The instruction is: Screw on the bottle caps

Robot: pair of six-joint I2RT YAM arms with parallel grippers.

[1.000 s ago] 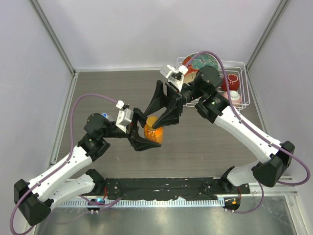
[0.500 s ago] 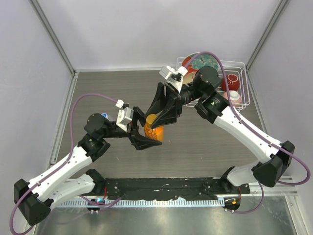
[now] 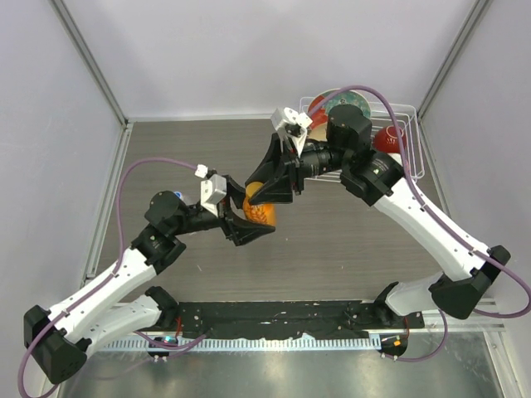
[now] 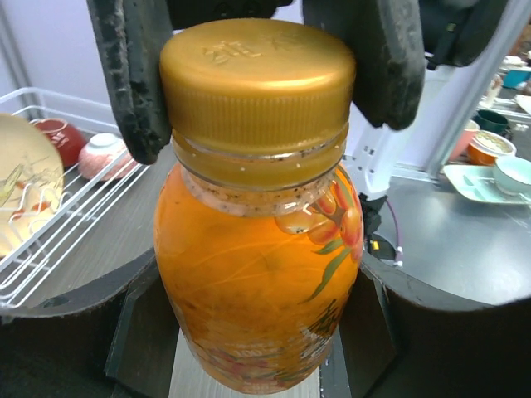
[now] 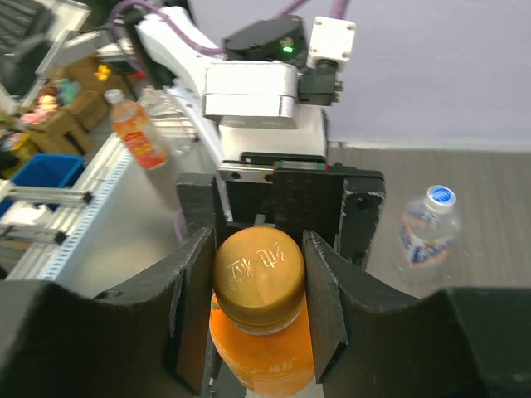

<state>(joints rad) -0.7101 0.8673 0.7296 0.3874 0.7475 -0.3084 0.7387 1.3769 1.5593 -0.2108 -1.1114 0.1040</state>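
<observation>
From above, the left claw (image 3: pixel 247 224) grasps the orange bottle (image 3: pixel 260 212) by its body. The right claw (image 3: pixel 265 192) sits over the bottle's top, and I think the cap is partly in view between its fingers. The left wrist view shows the amber cap (image 4: pixel 257 83) seated on the neck, with the right claw's fingers (image 4: pixel 129 79) on either side. In the right wrist view that claw is clenched on the cap. A clear bottle (image 5: pixel 425 230) wearing its white cap (image 5: pixel 440 197) stands beyond the left claw, off to the side.

Orange bottle (image 4: pixel 257 274), amber-gold cap (image 4: pixel 257 75)
</observation>
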